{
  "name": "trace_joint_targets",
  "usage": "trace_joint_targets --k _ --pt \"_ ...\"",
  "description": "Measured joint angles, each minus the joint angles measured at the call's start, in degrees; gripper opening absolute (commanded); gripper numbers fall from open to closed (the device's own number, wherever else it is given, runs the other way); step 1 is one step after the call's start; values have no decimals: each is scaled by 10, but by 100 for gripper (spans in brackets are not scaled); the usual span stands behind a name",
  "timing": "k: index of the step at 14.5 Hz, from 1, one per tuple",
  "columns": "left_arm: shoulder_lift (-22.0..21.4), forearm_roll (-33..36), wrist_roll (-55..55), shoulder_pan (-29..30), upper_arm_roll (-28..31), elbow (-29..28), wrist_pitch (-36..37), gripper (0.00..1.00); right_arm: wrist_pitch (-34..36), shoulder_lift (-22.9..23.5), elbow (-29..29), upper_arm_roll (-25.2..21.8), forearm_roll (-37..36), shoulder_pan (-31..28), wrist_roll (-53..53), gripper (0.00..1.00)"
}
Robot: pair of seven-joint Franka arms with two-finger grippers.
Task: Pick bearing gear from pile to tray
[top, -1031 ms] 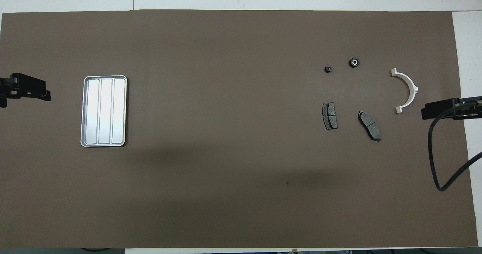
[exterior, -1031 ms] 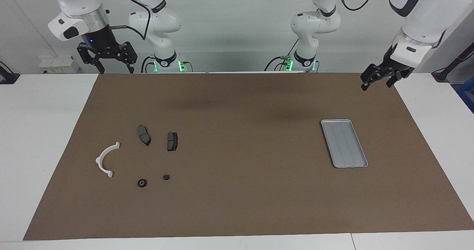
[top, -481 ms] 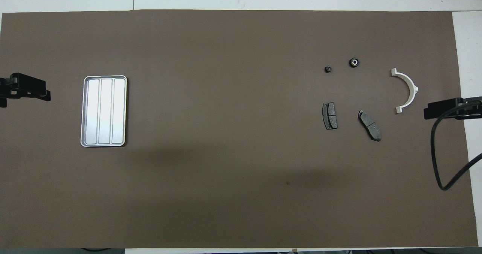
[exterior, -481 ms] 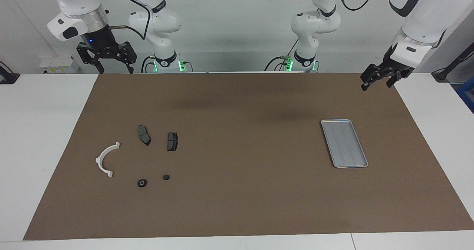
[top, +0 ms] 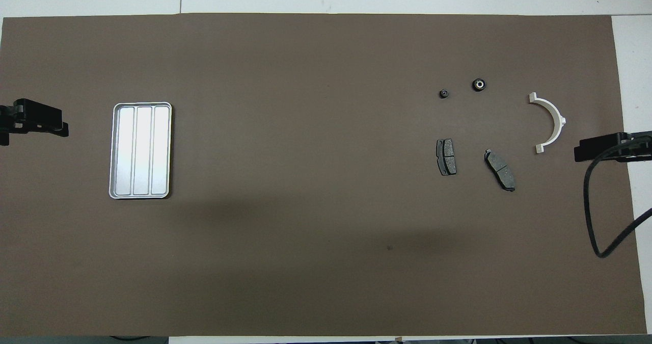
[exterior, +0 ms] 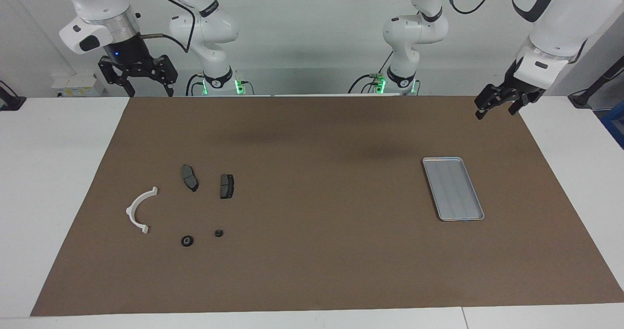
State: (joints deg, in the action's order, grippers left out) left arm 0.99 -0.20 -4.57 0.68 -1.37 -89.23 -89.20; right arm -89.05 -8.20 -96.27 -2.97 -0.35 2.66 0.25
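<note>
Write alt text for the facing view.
A silver tray lies empty toward the left arm's end of a brown mat; a white bracket, two brake pads and two small black round pieces sit toward the right arm's end. Both claws hang open, raised above the middle of the mat's two short edges.

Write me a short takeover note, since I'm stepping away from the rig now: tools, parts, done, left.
Left tool: open, holding nothing, over the middle of the mat's short edge near the tray.
Right tool: open, holding nothing, raised at the pile's end of the table.
Pile: white bracket, two brake pads, two small black round pieces, all on the mat.
Done: nothing; the tray holds nothing.
Left: pick the bearing gear, place it in the tray.
</note>
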Motion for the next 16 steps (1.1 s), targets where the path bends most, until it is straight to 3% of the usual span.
trace_joint_targets --k 7,12,16 --pt "0 0 0 0 0 0 0 100 -14 0 -15 7 0 5 -5 100" --pt "0 0 0 0 0 0 0 100 -109 18 -88 7 0 7 -5 100" --pt "0 0 0 0 0 0 0 100 -216 90 -119 7 0 23 23 100"
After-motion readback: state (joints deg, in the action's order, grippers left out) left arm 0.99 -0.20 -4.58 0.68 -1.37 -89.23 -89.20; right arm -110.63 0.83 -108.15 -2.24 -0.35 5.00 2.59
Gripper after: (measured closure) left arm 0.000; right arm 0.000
